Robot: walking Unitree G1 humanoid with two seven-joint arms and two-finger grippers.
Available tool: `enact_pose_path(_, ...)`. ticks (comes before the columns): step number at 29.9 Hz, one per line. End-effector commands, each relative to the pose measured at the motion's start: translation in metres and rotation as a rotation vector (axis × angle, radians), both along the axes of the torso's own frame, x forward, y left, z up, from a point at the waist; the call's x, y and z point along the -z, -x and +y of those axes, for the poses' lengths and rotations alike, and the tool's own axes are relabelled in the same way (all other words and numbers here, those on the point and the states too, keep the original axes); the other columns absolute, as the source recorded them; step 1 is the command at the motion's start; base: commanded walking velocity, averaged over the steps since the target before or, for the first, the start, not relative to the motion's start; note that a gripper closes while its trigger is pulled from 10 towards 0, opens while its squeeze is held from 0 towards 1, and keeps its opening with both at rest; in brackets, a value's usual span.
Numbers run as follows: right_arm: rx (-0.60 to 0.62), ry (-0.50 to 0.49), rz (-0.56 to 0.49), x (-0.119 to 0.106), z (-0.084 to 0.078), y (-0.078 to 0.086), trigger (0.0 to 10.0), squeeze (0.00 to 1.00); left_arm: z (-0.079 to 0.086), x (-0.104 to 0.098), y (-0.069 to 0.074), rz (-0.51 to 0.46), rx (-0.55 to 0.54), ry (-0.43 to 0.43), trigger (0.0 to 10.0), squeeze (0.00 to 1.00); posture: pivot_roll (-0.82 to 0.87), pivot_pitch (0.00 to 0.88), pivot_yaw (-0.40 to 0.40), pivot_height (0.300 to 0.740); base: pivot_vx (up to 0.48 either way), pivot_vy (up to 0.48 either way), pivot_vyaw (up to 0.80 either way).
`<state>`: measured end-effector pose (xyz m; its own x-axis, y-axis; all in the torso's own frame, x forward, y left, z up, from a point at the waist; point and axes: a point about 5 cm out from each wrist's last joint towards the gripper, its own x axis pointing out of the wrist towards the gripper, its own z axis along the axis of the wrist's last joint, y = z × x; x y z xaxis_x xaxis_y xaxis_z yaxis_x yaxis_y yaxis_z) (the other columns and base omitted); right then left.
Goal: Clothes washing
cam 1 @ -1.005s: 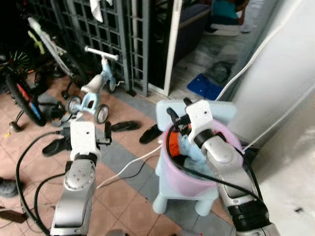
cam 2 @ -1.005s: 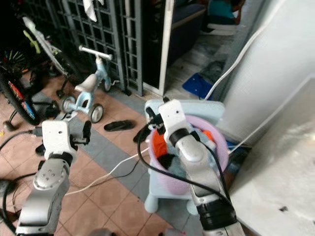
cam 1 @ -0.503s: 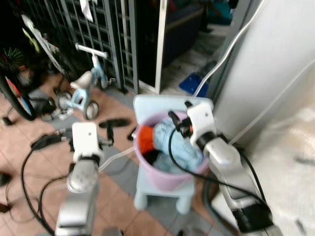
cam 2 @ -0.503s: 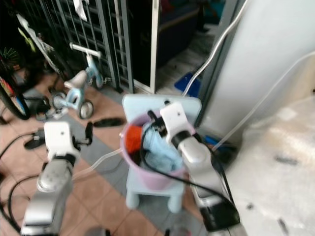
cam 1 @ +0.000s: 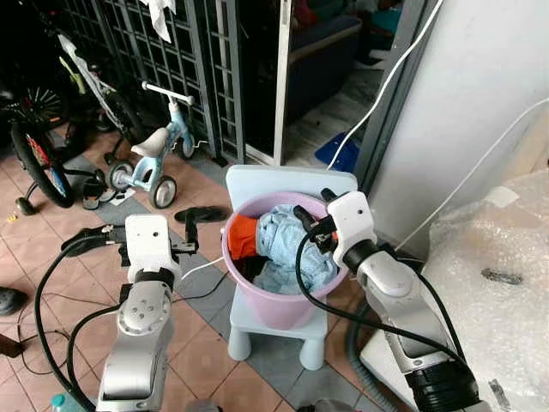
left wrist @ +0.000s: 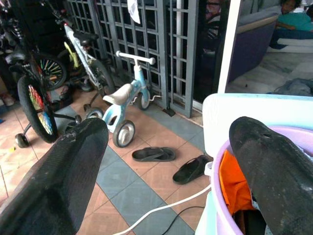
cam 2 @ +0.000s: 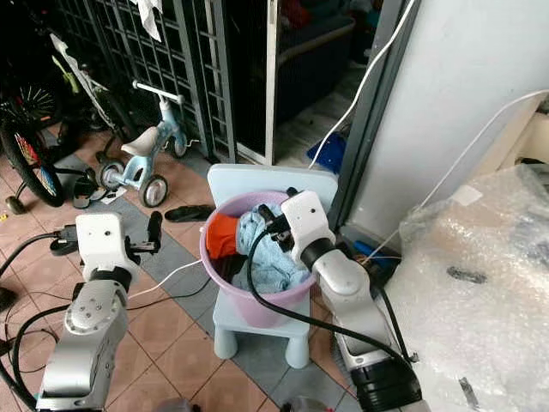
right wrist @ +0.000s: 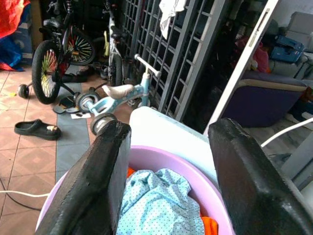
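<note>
A lilac plastic basin [cam 1: 257,296] sits on a pale blue child's chair [cam 1: 287,182] at the centre of the left eye frame, on a tiled floor [cam 1: 51,266] beside a white wall [cam 1: 480,103] that fills the upper right. The basin holds the washing: a light blue dotted garment [cam 1: 283,245] heaped in the middle and an orange cloth [cam 1: 242,236] tucked at its left side, both inside the rim. The right gripper [cam 1: 305,225] hangs just above the blue garment near the basin's right rim, its two black fingers [right wrist: 100,181] spread wide apart in the right wrist view with nothing between them, the garment lying below. The left gripper [cam 1: 187,233] is held out in the left centre of the frame, just beside the basin's left edge and apart from it; its fingers [left wrist: 63,171] are also spread wide and empty in the left wrist view. A white cable [cam 1: 202,264] runs across the floor toward the chair. In the upper left stand a small blue balance bike [cam 1: 154,154], a larger bicycle [cam 1: 39,167] and a dark metal grille [cam 1: 206,60]; a black slipper [cam 1: 199,214] lies on the tiles left of the chair. Bubble wrap [cam 1: 489,275] covers something bulky at the lower right
</note>
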<state>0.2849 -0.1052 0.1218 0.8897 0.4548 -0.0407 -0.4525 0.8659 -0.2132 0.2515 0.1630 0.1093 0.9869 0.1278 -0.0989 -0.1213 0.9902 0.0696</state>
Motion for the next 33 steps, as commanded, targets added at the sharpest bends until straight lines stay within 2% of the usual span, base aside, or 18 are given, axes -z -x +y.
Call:
enact_pose_path(1, -0.004, -0.001, 0.004, 0.001, 0.000, -0.001, 10.0, 0.00, 0.001, -0.002, 0.000, -0.007, -0.004, -0.002, 10.0, 0.00, -0.03, 0.000, -0.002, 0.740, 0.244, 0.000, 0.00)
enact_pose_path(19, -0.045, 0.007, 0.028, 0.004, 0.005, 0.001, 10.0, 0.00, 0.002, -0.001, 0.003, 0.002, -0.008, 0.002, 10.0, 0.00, -0.02, 0.000, -0.006, 0.740, 0.261, 0.000, 0.00)
enact_pose_path(33, -0.055, 0.037, 0.091, 0.019, 0.005, 0.008, 10.0, 0.00, 0.006, 0.002, 0.009, 0.018, -0.020, -0.009, 10.0, 0.00, -0.01, 0.000, -0.013, 0.740, 0.194, 0.000, 0.00)
